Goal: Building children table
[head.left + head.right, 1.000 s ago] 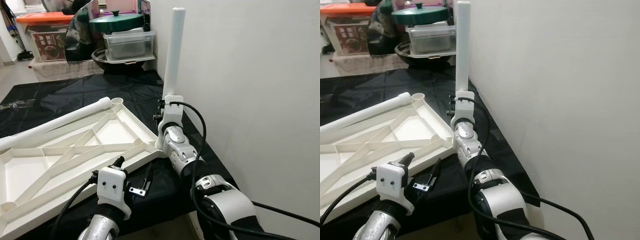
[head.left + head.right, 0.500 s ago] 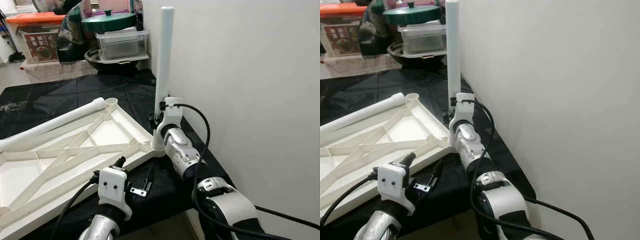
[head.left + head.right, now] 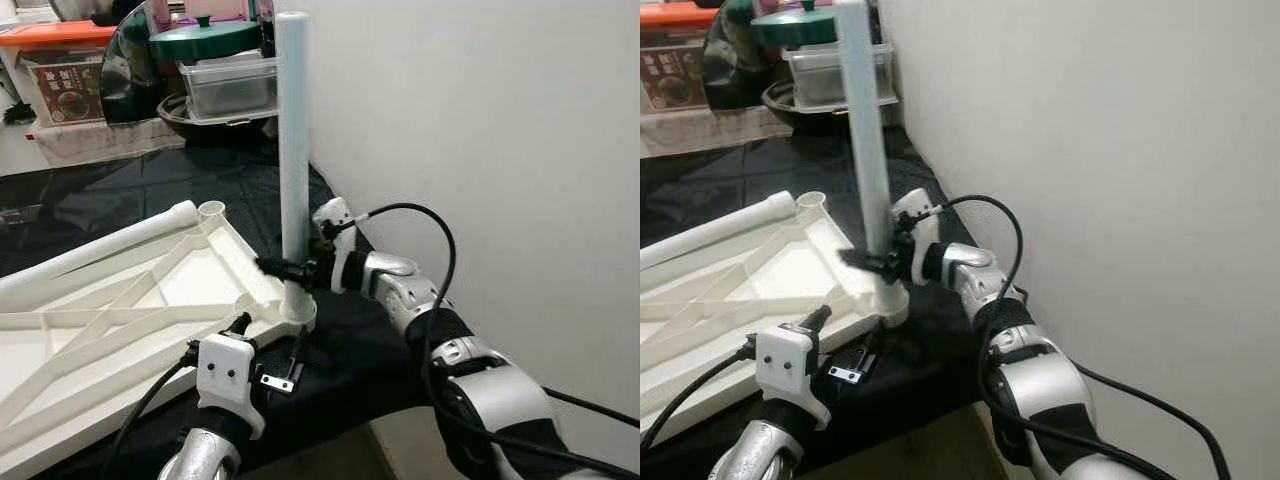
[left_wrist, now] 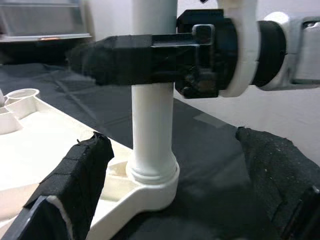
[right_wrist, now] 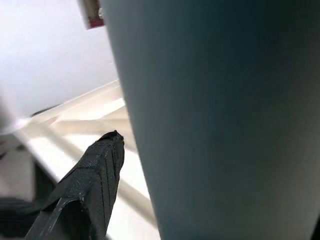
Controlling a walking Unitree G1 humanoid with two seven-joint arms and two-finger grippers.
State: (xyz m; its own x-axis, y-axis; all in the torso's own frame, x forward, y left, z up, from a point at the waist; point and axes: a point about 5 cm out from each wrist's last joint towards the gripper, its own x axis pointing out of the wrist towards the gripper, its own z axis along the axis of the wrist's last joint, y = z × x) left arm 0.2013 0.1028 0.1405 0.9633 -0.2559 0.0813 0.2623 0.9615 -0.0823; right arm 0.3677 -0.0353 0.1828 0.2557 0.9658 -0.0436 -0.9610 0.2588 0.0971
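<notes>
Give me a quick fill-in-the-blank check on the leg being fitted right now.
1. The right gripper is open around the upright ___ leg.
2. The leg's foot sits in a corner ___ of the upturned table top.
3. The left gripper hangs open, ___ the leg.

Missing words: white; socket; not touching

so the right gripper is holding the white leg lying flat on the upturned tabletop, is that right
Not quite. The right gripper is open around the white leg, and the leg stands upright in the corner socket of the upturned tabletop, not lying flat. The left eye view and left wrist view show it.
</notes>
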